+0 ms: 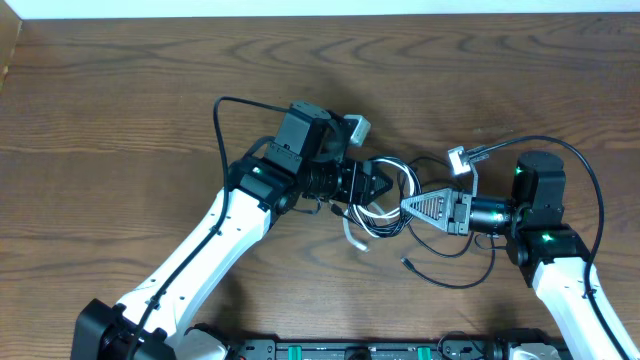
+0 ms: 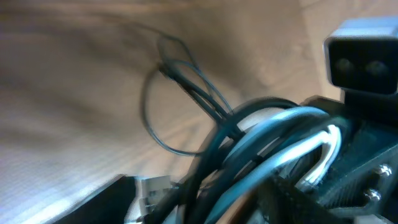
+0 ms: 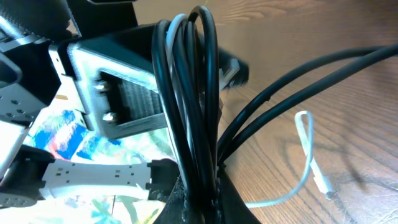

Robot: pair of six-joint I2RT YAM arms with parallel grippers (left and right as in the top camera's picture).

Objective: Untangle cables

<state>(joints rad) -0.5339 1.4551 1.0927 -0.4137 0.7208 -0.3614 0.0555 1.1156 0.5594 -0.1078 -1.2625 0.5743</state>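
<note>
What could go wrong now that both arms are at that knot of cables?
1. The right jaws pinch the black cables as one bundle; pulling might tighten the tangle instead of loosening it.
2. The left jaws sit right beside them, so the two could bump.
3. The white cable's end hangs loose and may get dragged or snagged.

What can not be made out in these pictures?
Overhead: the left gripper and the right gripper cover where the cables cross.
Left wrist view: blurred, so whether the left gripper holds anything is unclear.
Right wrist view: the bottom edge cuts off the right gripper.
</note>
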